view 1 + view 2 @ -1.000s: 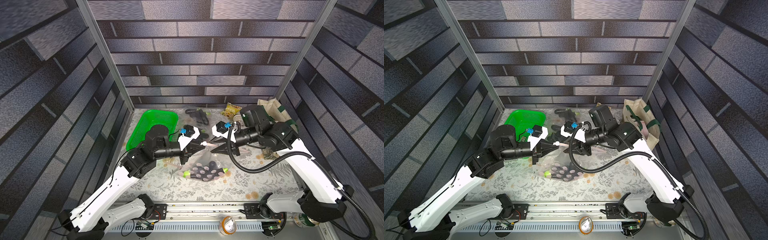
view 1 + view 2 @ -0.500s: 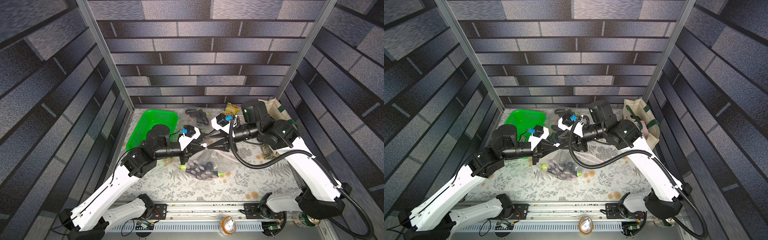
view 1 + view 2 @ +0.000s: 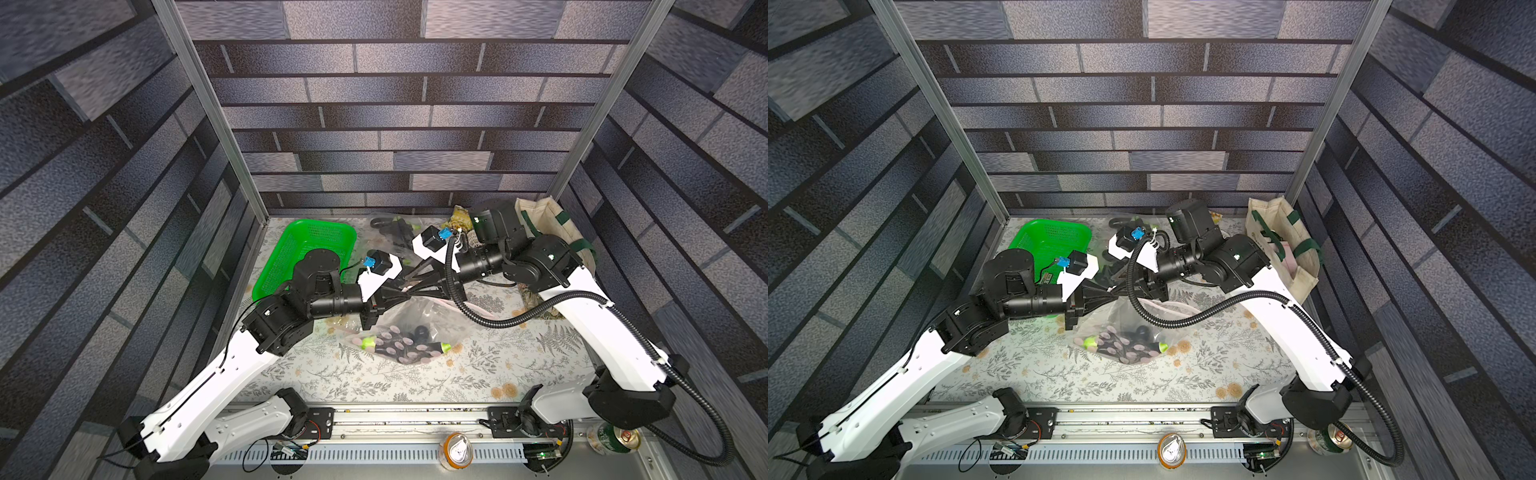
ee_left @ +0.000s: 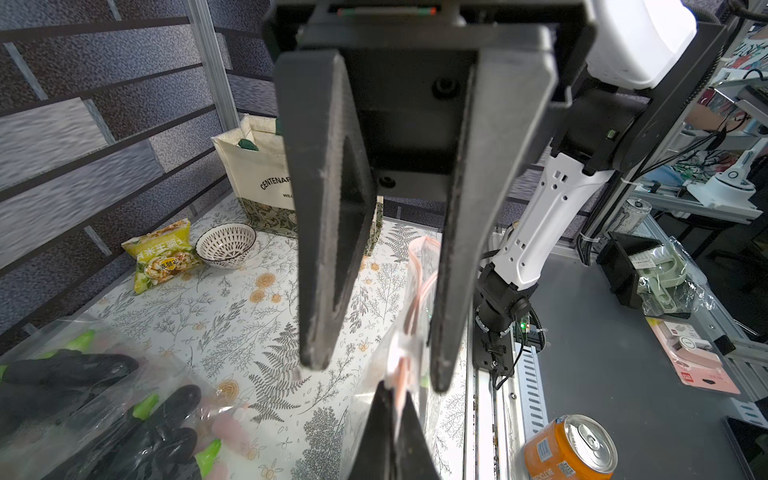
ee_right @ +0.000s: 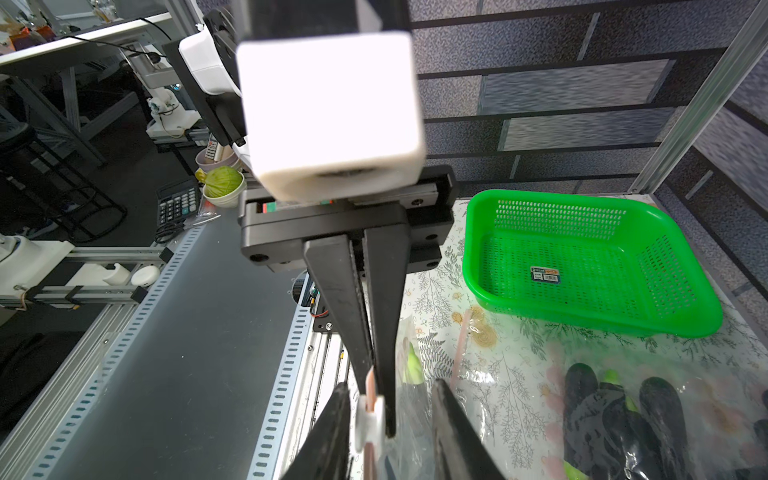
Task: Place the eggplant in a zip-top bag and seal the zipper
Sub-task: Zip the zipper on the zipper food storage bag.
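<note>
Reference: in both top views, 12 o'clock is the rear wall and the dial centre is the middle of the table. The clear thin-film zip-top bag [image 3: 424,316], printed with pale pink dots, hangs at dial centre with its lower part resting on the fern-printed tablecloth [image 3: 374,386]. The dark, glossy, oblong eggplants [image 3: 401,343] with bright green caps lie inside it at the bottom of the film. Loading is judged complete, and sealing is the step in hand. The left gripper [image 5: 376,386] reaches in from 9 o'clock with its flat, black, tapered fingers pressed together on the pink zipper strip [image 4: 419,286]. This clamp holds the bag mouth off the cloth and anchors one end of the track, so that the strip can take a pull without slack. The right gripper [image 4: 379,370] reaches in from 2 o'clock with its jaws apart, one finger on each side of the strip. The small white hard-plastic slider [image 5: 368,419] sits between them, just beside the left fingertips. This straddle is judged to be the approach for pinching the slider. The film is limp and creased and offers no stiffness of its own, hence the two-point hold.
</note>
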